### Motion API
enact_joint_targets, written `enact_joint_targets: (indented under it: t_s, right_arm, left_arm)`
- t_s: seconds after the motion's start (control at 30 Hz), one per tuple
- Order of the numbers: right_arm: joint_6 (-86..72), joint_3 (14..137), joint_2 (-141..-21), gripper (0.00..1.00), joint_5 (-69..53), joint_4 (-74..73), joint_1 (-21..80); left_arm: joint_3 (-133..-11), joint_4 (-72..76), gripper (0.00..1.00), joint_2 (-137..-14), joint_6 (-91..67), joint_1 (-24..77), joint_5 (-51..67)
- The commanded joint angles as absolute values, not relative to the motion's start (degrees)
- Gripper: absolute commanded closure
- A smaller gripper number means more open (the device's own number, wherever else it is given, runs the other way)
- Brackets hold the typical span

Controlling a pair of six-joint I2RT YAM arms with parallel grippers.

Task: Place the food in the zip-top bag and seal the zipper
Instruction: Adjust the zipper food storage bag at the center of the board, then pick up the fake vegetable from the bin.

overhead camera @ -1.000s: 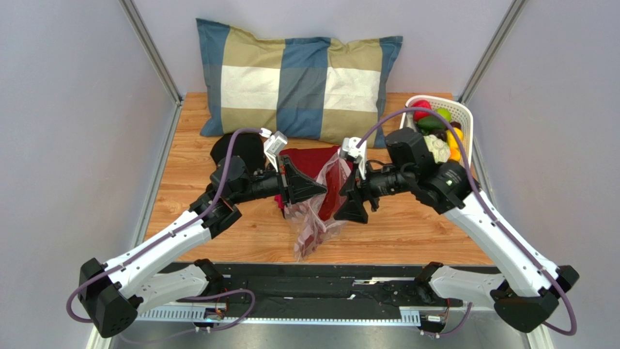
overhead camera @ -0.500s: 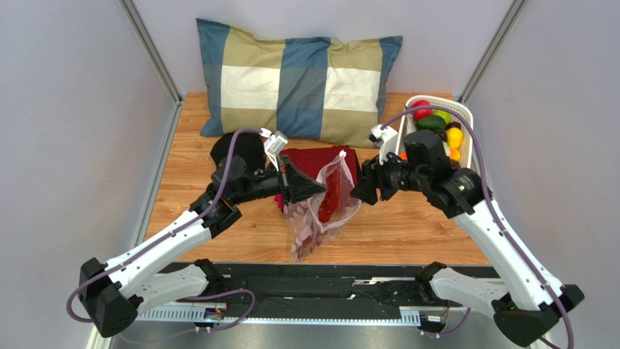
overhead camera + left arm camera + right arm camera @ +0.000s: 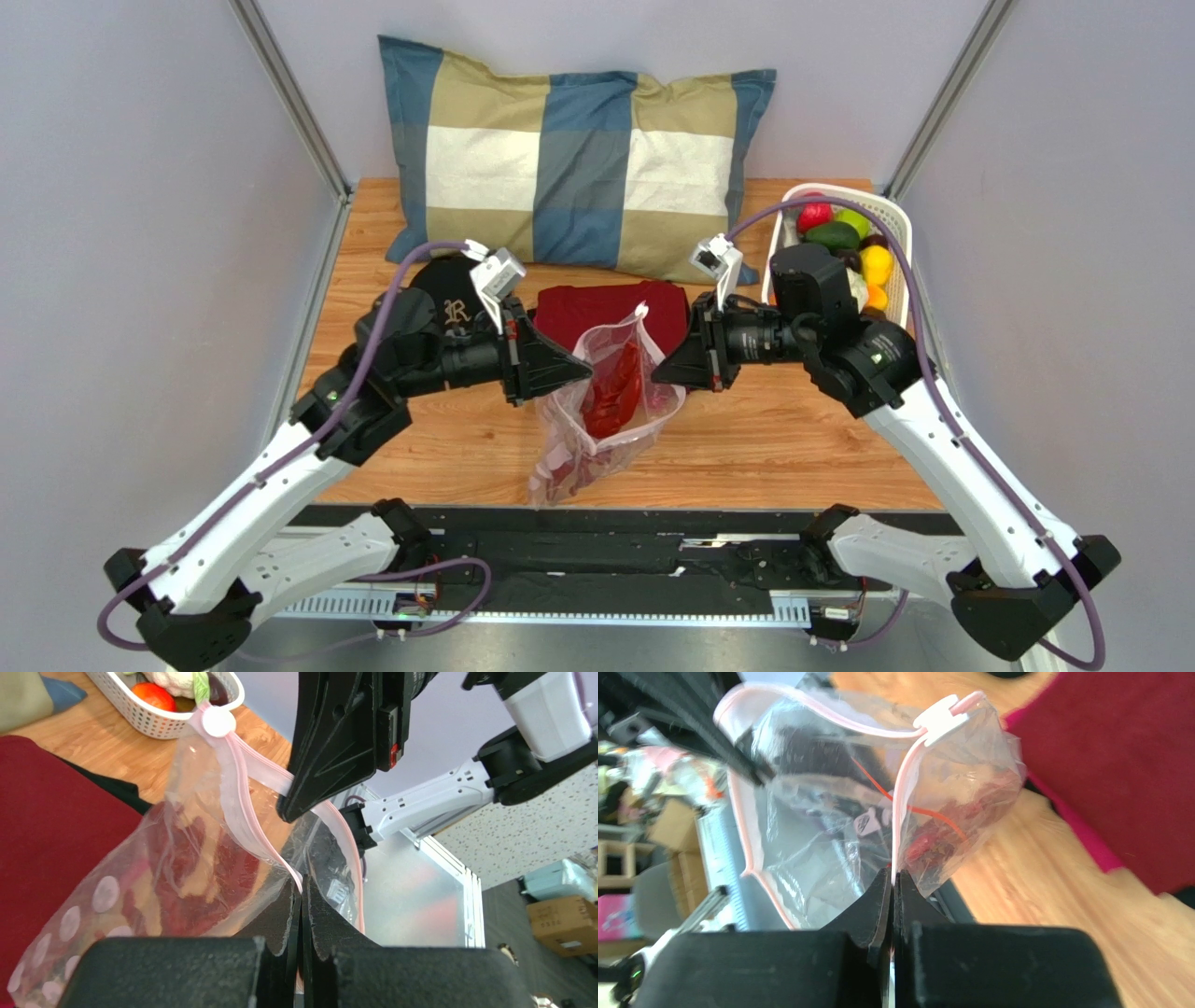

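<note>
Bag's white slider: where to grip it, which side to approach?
Probably pinch the white slider across its flat sides, from above at the far end: it stands proud where the pink zipper rims meet, clear of the left claw and right claw pinching the bag.

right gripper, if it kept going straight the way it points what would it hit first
The right gripper is shut on the zip-top bag at its rim, so the bag comes first; beyond it, probably the left gripper, depth unclear.
</note>
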State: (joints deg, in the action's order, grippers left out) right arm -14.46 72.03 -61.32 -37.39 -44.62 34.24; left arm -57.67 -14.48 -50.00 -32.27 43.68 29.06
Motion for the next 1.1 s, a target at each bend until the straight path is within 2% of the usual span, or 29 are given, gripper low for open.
enact_joint_targets:
  t_s: [0.0,0.13,0.33,0.57,0.63,0.67,0.7,0.77,0.8,0.9,1.07]
  right_arm:
    - [-21.5,70.2,-58.4,1.0,-45.6,-38.2,35.9]
    - [-17.6,70.7,-60.9,1.0,-41.7,-39.5,35.7]
    - [-10.0,70.0,-67.7,1.0,-30.3,-42.4,32.7]
    - [-4.5,70.8,-67.5,1.0,-26.1,-45.2,30.8]
    - [-3.3,70.6,-67.1,0.88,-25.1,-45.6,30.5]
    - [-3.2,70.6,-66.5,0.77,-24.9,-45.7,29.7]
    - [-2.6,70.6,-66.2,0.61,-24.9,-45.9,28.9]
    - [-2.1,71.2,-65.6,0.43,-25.7,-45.9,25.8]
    - [-1.1,71.6,-65.1,0.28,-26.4,-46.1,24.4]
    - [2.1,74.4,-65.1,0.15,-28.1,-47.5,18.6]
    - [10.8,78.2,-67.8,0.07,-28.4,-49.7,5.4]
  left_arm:
    - [-67.8,-29.8,1.0,-49.6,-27.2,43.5,29.6]
    - [-71.1,-35.6,1.0,-56.6,-27.4,43.5,26.8]
    - [-74.2,-36.1,1.0,-70.5,-29.9,43.5,21.8]
    - [-69.9,-28.7,1.0,-70.4,-31.9,42.5,20.7]
    - [-69.6,-28.7,1.0,-69.7,-32.0,42.6,21.4]
    - [-69.4,-28.7,1.0,-69.4,-32.1,42.6,21.4]
    - [-69.3,-28.6,1.0,-68.8,-32.0,42.5,21.4]
    - [-68.8,-28.1,1.0,-68.4,-32.1,42.6,21.3]
    - [-68.8,-27.7,1.0,-68.3,-32.2,42.5,21.5]
    - [-68.6,-26.7,1.0,-68.8,-33.0,42.5,22.4]
    - [-69.3,-25.6,1.0,-69.6,-33.5,42.5,23.1]
